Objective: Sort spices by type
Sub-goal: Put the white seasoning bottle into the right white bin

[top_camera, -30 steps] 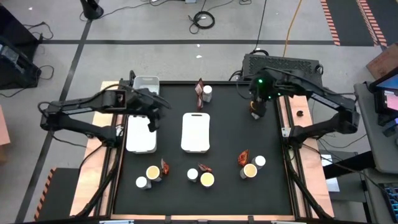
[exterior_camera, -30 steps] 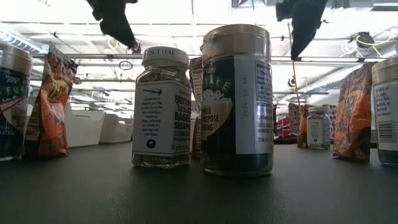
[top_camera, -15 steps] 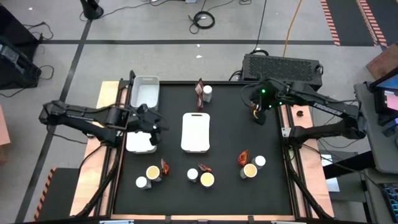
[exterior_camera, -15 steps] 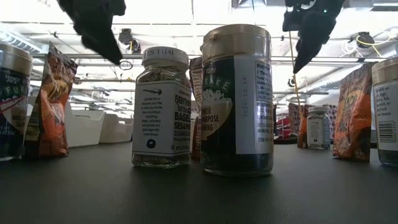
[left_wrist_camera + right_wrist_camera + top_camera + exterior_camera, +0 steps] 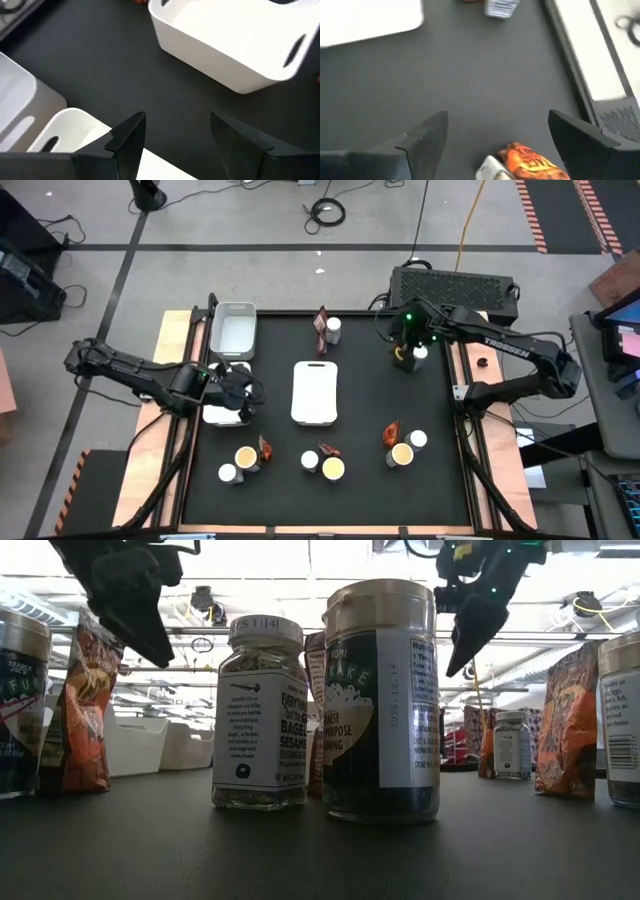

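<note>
High view: sorting barely begun. Three white trays hold nothing visible: back-left tray (image 5: 232, 330), left tray (image 5: 226, 408) under left arm, centre tray (image 5: 314, 392). Spices unsorted in mixed clusters: packet and jar at back centre (image 5: 326, 328); tub, jar, packet front left (image 5: 245, 459); front centre (image 5: 326, 463); front right (image 5: 402, 446); one more cluster beneath right claw (image 5: 408, 356).

Left claw (image 5: 238, 392) above left tray, fingers apart, empty. Right claw fingers wide apart, empty.

Open desk (image 5: 380, 395) between trays and right edge; front row sits near desk's front rim.
</note>
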Robot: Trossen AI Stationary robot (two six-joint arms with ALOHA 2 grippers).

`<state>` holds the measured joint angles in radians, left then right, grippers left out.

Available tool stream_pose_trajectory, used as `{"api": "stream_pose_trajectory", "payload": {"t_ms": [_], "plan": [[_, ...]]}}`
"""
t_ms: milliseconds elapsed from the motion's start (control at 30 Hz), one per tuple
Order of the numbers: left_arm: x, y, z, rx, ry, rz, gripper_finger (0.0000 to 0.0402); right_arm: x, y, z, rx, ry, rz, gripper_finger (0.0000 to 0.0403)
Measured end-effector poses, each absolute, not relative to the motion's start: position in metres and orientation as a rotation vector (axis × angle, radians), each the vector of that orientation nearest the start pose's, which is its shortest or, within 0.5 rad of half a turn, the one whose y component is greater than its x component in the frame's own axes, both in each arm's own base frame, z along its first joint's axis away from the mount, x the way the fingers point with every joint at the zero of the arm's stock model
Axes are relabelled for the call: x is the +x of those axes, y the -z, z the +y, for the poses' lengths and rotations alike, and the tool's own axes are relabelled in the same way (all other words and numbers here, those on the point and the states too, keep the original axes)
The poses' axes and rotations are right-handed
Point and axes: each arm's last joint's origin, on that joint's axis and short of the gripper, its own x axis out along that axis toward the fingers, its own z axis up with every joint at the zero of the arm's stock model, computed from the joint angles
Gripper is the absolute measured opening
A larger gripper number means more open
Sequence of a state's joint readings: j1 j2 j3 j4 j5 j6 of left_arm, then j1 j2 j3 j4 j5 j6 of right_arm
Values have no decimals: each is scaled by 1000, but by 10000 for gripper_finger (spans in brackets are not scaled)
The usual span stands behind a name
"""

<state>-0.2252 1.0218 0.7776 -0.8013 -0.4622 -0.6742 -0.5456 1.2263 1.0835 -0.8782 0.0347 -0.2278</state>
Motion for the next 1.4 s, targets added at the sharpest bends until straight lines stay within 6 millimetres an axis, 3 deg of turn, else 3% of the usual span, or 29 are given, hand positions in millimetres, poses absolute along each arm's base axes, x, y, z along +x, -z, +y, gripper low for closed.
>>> {"api": "stream_pose_trajectory", "payload": {"t_ms": [267, 467, 700, 1200, 1400], "plan": [[183, -248, -19, -196, -526, 860, 226, 175, -315, -130, 219, 762, 1154, 322], [184, -248, -18, -190, -495, 863, 226, 161, -304, -131, 457, 871, 1203, 322], [184, -248, -19, -188, -447, 885, 226, 154, -280, -134, 559, 854, 1253, 322], [184, -248, -19, -192, -449, 888, 226, 153, -232, -132, 550, 822, 1268, 322], [184, -248, -20, -202, -434, 894, 226, 155, -228, -134, 525, 817, 1251, 322]]}}
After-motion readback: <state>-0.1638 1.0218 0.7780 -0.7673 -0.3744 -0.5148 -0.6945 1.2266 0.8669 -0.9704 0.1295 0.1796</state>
